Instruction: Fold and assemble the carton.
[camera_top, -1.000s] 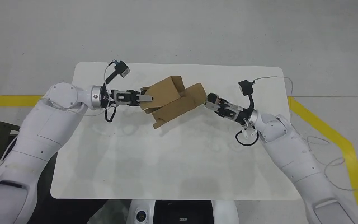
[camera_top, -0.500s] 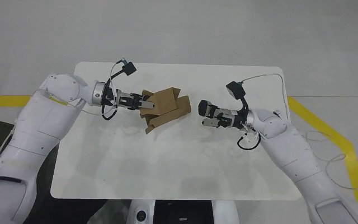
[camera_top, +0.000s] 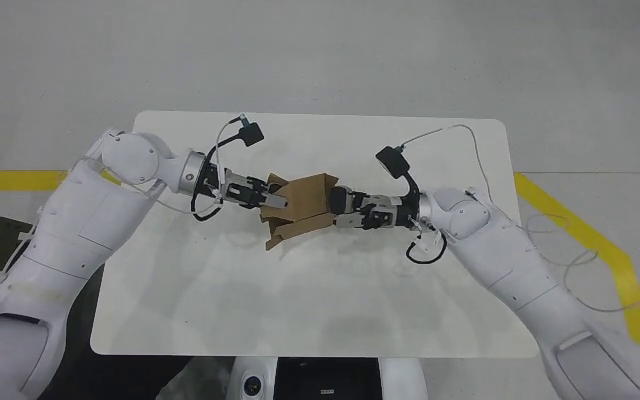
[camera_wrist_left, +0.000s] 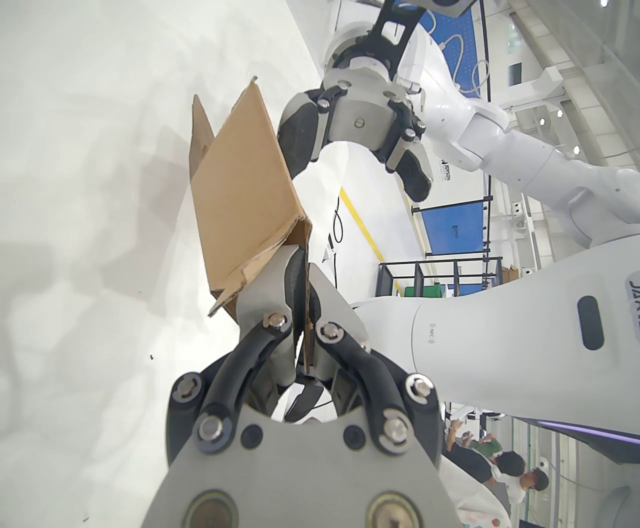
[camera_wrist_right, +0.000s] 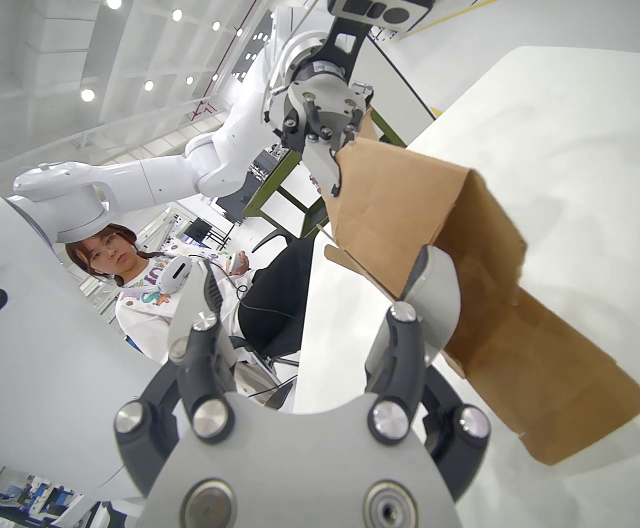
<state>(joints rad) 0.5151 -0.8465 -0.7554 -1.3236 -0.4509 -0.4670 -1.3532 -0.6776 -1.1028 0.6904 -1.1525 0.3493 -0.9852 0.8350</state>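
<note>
A: Placed the cardboard carton (camera_top: 300, 205) where?

B: Over the middle of the white table (camera_top: 300, 310), between both grippers, partly folded, flaps loose. Read that from the top view.

A: Left gripper (camera_wrist_left: 298, 280)?

B: Clamped narrow on a carton edge, cardboard pinched between the pads. Made plain by the left wrist view; too small to judge from above.

A: Right gripper (camera_wrist_right: 320, 285)?

B: Spread wide, holding nothing. Caught one finger at a carton panel in the right wrist view; could not tell whether touching or just beside.
</note>
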